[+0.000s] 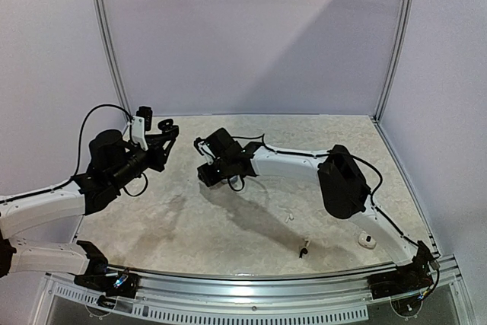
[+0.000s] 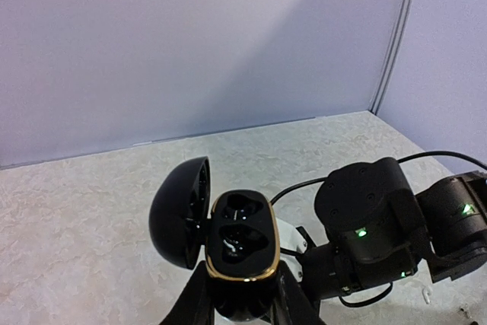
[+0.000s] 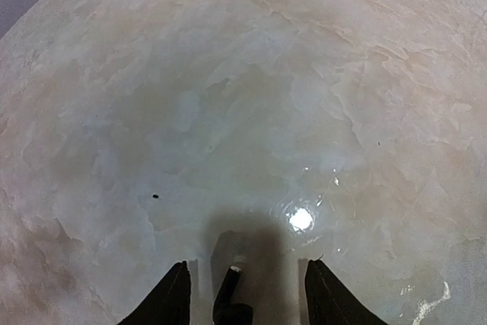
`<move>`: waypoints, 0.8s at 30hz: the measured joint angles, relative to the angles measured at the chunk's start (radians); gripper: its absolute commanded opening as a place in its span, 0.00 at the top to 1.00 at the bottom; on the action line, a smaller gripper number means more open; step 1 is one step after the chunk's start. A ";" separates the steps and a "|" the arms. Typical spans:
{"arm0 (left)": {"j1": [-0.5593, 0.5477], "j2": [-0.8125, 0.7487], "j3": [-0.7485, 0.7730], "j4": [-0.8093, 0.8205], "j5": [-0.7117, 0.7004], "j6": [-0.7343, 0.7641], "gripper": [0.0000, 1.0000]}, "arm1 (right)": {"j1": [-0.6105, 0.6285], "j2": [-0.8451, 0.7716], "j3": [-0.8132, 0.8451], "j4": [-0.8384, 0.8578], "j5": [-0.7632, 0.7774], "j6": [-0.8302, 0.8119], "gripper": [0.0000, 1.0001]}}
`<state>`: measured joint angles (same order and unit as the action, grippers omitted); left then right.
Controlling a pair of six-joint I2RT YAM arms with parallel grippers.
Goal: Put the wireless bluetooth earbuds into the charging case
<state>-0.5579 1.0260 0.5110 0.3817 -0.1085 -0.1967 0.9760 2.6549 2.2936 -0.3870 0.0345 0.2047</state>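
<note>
A black charging case [image 2: 242, 243] with a gold rim stands upright with its lid [image 2: 181, 212] swung open to the left, showing two dark wells. My left gripper [image 2: 243, 298] is shut on its lower body and holds it raised at the table's back left [image 1: 161, 136]. My right gripper [image 1: 205, 173] is low over the table's middle. In the right wrist view it [image 3: 245, 266] stands open. A black earbud [image 3: 230, 301] with a pale tip sits between the jaws, touching neither finger. More loose earbuds lie near the front: a white one [image 1: 289, 218] and a black one [image 1: 304, 250].
A small white rounded case [image 1: 367, 240] lies at the front right by the right arm's base link. The right arm's black wrist [image 2: 373, 218] is close to the right of the held case. White walls close the back and sides of the beige marbled table [image 1: 228, 226].
</note>
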 measured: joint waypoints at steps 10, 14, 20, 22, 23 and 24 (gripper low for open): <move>0.000 -0.003 -0.003 0.003 0.010 -0.004 1.00 | 0.035 0.039 0.026 -0.014 0.042 -0.003 0.57; 0.000 -0.005 -0.003 0.009 0.011 -0.007 1.00 | 0.048 0.044 0.032 -0.017 0.068 -0.008 0.58; 0.000 0.017 0.001 0.021 0.016 -0.006 1.00 | 0.052 0.046 0.036 -0.025 0.090 -0.007 0.59; 0.000 0.022 0.002 0.019 0.018 -0.006 1.00 | 0.054 0.047 0.036 -0.026 0.093 -0.008 0.61; 0.000 0.022 0.003 0.017 0.019 -0.006 1.00 | 0.056 0.047 0.036 -0.026 0.095 -0.009 0.63; 0.000 0.022 0.005 0.017 0.019 -0.006 1.00 | 0.057 0.047 0.036 -0.026 0.100 -0.010 0.64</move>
<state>-0.5575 1.0477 0.5156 0.3985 -0.0895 -0.2028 1.0332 2.7018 2.3299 -0.4133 0.1349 0.1944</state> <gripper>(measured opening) 0.224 0.393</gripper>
